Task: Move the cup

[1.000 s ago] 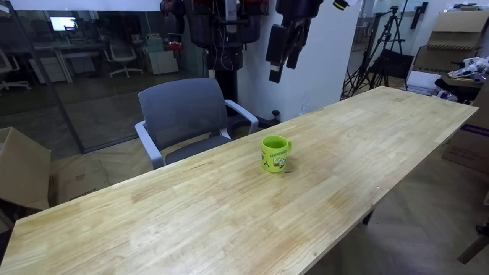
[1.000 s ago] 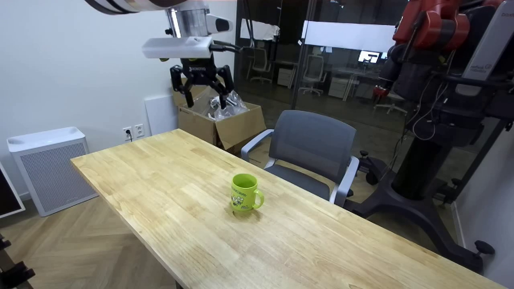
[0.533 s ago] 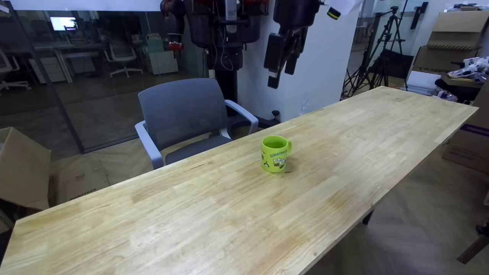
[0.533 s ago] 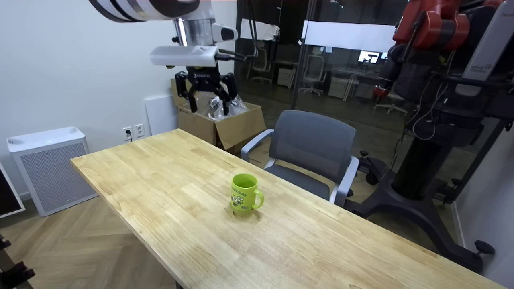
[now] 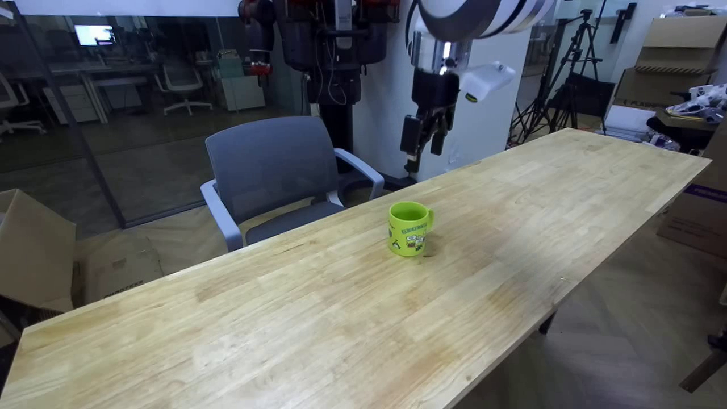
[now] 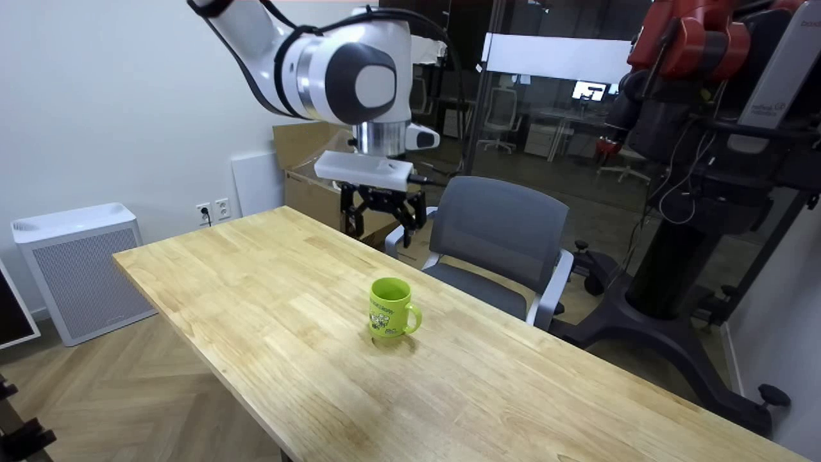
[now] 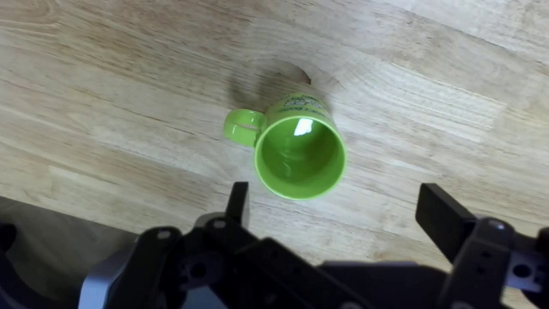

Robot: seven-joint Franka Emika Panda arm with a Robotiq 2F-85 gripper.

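Green and glossy, the cup (image 7: 298,150) stands on a grained wooden table (image 7: 128,107), blocky fingers (image 7: 441,219) wide apart, empty.

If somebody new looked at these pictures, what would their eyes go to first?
Most likely the lime-green cup, standing upright on the pale wooden table. Next, probably the open gripper, hanging higher than the cup and holding nothing. The big red-and-black robot at the right side in an exterior view may also draw a glance.
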